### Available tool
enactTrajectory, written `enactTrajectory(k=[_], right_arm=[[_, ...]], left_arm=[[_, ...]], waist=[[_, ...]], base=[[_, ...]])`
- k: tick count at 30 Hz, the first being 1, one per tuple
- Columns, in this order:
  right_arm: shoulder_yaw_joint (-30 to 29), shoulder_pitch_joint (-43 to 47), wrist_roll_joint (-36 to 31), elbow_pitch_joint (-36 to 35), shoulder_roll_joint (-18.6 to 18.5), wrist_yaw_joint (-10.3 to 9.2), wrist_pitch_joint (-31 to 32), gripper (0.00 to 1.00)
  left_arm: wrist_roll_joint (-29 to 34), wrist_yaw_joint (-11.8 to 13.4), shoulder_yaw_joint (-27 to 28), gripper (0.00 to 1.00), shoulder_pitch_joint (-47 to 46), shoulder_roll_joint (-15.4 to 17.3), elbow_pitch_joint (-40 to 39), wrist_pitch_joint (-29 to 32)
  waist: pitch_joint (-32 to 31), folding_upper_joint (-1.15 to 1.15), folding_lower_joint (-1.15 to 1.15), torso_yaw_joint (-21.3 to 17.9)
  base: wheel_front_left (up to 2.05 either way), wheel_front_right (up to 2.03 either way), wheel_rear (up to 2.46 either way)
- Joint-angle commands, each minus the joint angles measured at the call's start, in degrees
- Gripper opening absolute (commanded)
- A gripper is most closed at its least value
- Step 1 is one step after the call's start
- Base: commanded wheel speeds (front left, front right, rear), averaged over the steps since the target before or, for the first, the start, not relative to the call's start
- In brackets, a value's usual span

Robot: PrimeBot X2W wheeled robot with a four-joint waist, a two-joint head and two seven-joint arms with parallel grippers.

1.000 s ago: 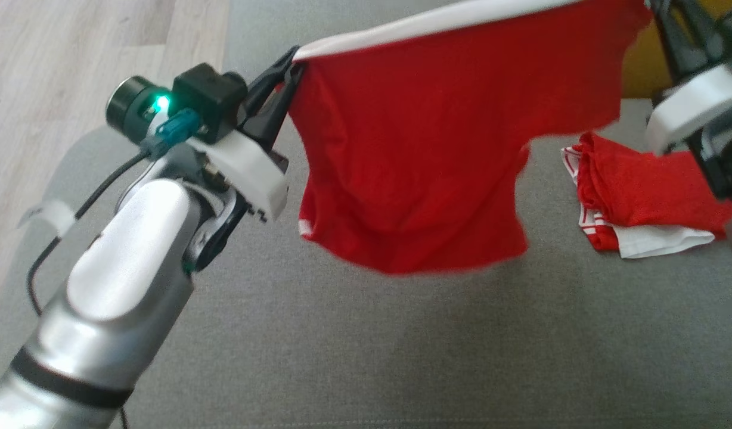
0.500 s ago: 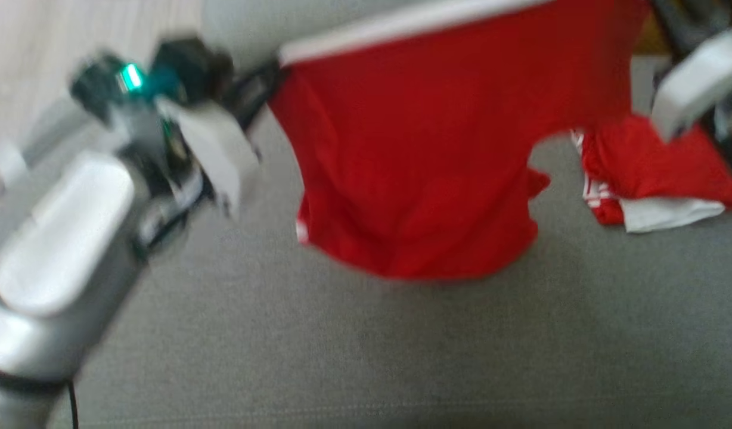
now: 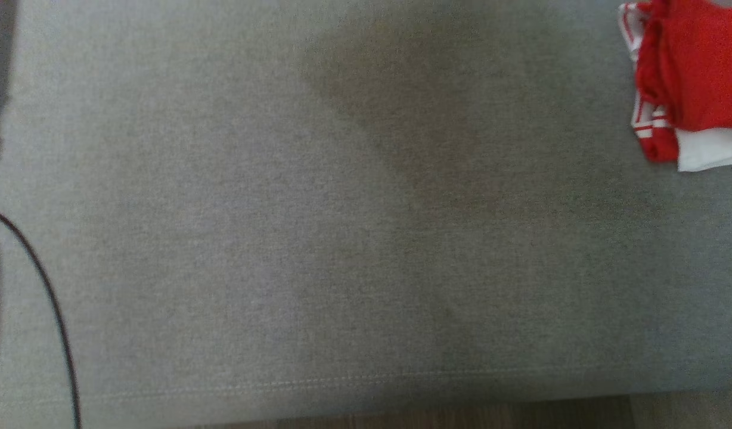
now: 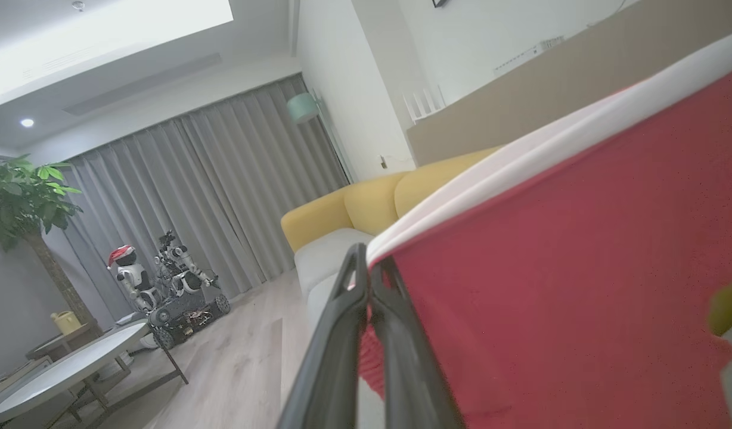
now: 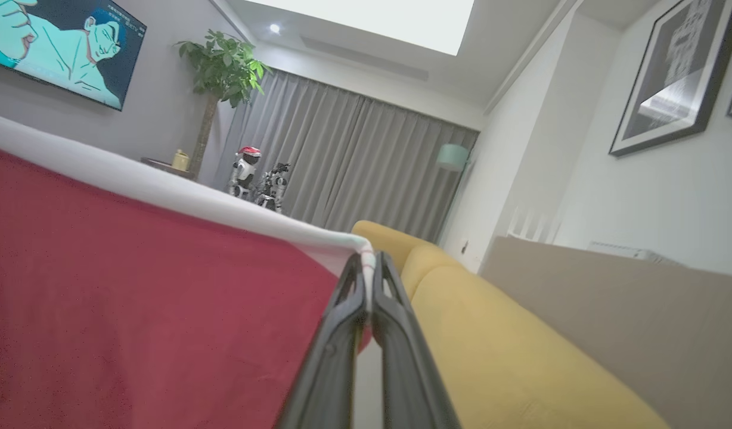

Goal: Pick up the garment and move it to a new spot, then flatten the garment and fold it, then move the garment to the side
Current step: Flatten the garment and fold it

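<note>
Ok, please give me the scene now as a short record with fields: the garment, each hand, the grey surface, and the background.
garment: red garment with a white edge band, held up in the air between the two hands
left hand: shut on one end of the white edge
right hand: shut on the opposite end of the white edge
grey surface: folded red and white clothes lie at its far right
background: yellow sofa, grey curtains

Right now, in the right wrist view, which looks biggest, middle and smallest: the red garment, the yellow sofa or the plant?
1. red garment, though it is nearest the camera
2. yellow sofa
3. plant, far across the room
</note>
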Motion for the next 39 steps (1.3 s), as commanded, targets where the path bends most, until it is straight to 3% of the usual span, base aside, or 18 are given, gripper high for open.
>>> enactTrajectory(k=[1,6,13,28,39], right_arm=[[-2.2,-0.3,-0.1,1.6,1.0,0.35,-1.6,0.00],[-0.9,3.5,-0.3,11.7,6.3,0.35,-5.6,0.00],[4.2,11.9,1.2,19.2,6.9,0.35,-7.4,0.00],[23.0,27.9,9.3,21.1,1.1,0.35,-7.1,0.00],[40.0,33.5,20.6,12.9,-6.6,0.35,-4.2,0.00]], left_arm=[[0.7,1.0,1.7,0.00,-2.0,2.1,1.3,-2.0],[2.2,0.0,-1.6,0.00,0.6,0.4,10.1,-7.2],[3.3,-2.8,-6.4,0.00,10.9,-1.1,15.5,-10.0],[1.9,-6.2,-12.8,0.00,32.7,-0.8,13.7,-10.6],[1.7,-6.8,-18.1,0.00,40.1,0.9,13.5,-10.4]], waist=[[1.3,0.00,-0.02,0.8],[3.4,0.00,-0.02,2.1],[2.8,0.00,-0.02,3.9],[-7.9,0.00,-0.02,5.5],[-13.9,0.00,-0.02,5.6]], base=[[0.00,0.00,0.00],[0.00,0.00,0.00],[0.00,0.00,0.00],[0.00,0.00,0.00],[0.00,0.00,0.00]])
